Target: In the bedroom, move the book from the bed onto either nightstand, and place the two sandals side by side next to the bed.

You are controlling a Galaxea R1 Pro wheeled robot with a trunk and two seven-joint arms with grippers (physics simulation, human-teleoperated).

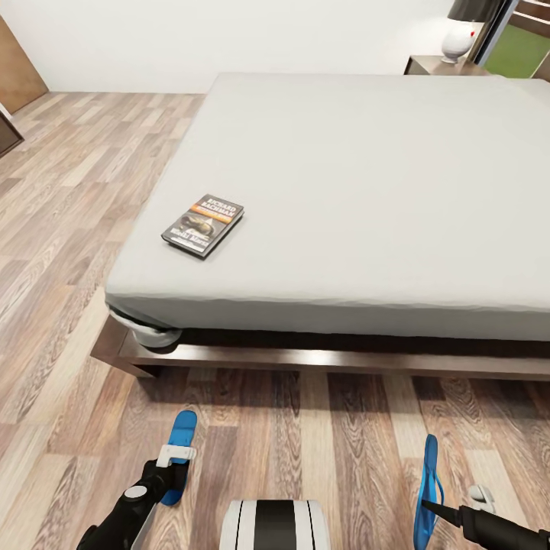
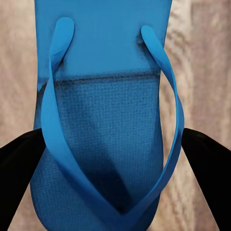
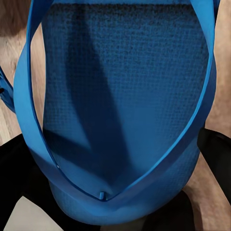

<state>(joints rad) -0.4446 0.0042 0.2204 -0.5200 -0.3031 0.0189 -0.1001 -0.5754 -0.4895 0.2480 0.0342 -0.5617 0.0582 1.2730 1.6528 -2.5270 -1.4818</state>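
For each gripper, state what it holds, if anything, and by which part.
Left gripper: a blue sandal, clamped across its strap. Right gripper: the other sandal, held on edge; exact grip point unclear.

grey bed (image 1: 397,191), book (image 1: 203,224) lying on it

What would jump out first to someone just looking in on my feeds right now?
Two bright blue sandals, one at each tool: the left sandal lies flat low over the floor, the right sandal is tilted on edge. Next, the wide grey bed ahead, with the book lying flat near its left front corner. A white lamp stands on the nightstand beyond.
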